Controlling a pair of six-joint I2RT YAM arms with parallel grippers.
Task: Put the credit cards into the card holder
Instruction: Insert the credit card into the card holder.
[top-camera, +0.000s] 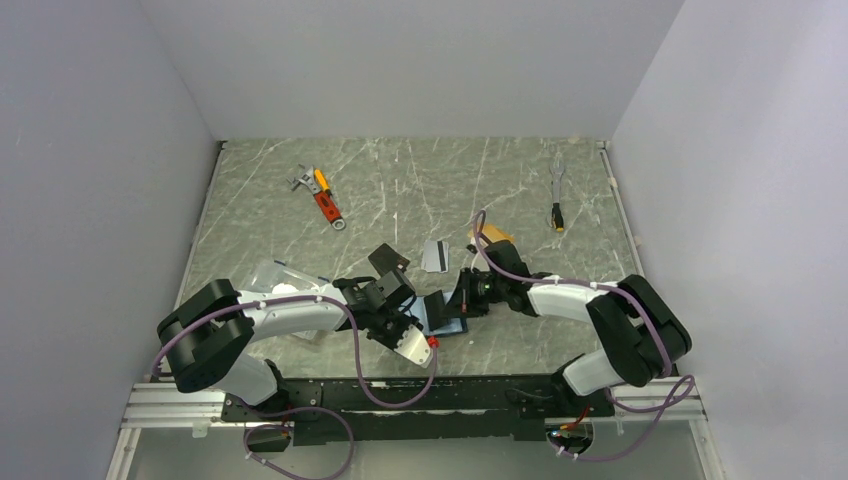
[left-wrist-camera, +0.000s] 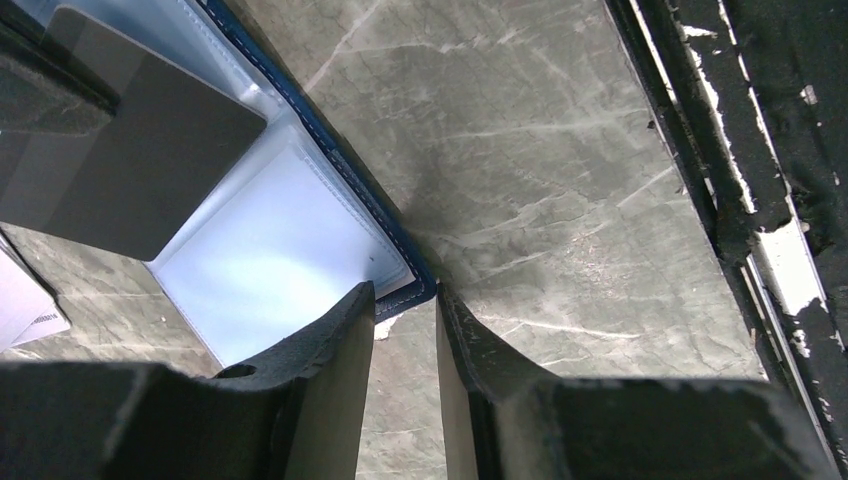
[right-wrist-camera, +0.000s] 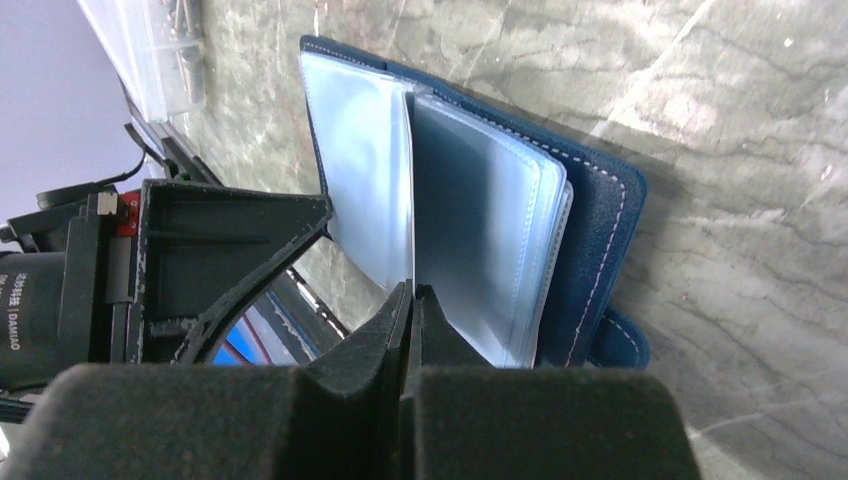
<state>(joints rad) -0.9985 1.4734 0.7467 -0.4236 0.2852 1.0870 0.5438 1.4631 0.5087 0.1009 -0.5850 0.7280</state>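
Nearest the lens in the right wrist view, the right gripper (right-wrist-camera: 411, 300) is pressed together on a black card over the open navy holder (right-wrist-camera: 600, 225), and "DAMIAO" reads on a motor (right-wrist-camera: 22, 310) at the left edge. Only the left wrist view shows the left gripper (left-wrist-camera: 404, 295) slightly spread astride the holder's corner. Only the top view shows the silver card (top-camera: 434, 255), orange card (top-camera: 497, 237) and black card (top-camera: 388, 258) on the table (top-camera: 400, 180), just above the holder at frame centre.
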